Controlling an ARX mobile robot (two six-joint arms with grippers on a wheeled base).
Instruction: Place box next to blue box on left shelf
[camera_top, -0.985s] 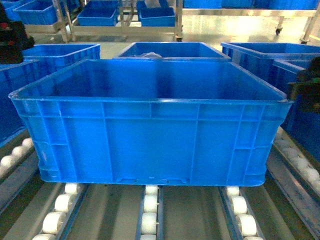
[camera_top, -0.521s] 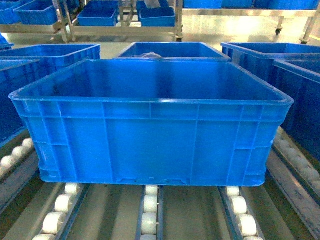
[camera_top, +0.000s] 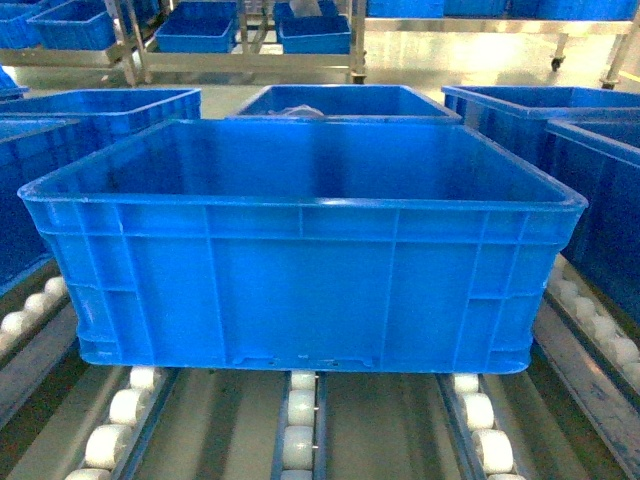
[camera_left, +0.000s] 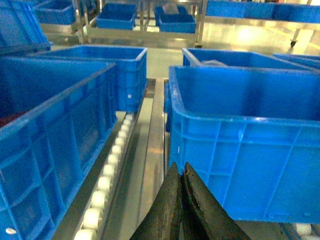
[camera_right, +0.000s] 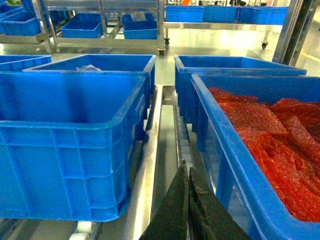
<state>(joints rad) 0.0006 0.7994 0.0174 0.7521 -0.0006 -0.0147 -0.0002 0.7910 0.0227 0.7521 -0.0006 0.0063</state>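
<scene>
The box (camera_top: 300, 260), a large bright-blue ribbed crate, rests empty on the roller rails of the left shelf (camera_top: 300, 425). Another blue box (camera_left: 50, 140) stands to its left on the same rack, a rail's width apart. My left gripper (camera_left: 181, 167) is shut and empty, low beside the box's (camera_left: 250, 150) near left corner. My right gripper (camera_right: 186, 169) is shut and empty, in the gap between the box (camera_right: 65, 140) and a crate on the right. Neither gripper shows in the head view.
The right-hand crate (camera_right: 260, 150) holds red bagged material (camera_right: 270, 130). More blue crates (camera_top: 345, 100) stand behind on the rack. Steel-framed shelving (camera_top: 250, 45) with further crates stands across the floor. White rollers (camera_left: 107, 180) line the gap on the left.
A second ago dark parts of both arms showed at the left and right edges of the head view; they have drawn out of it. The box has not moved.
</scene>
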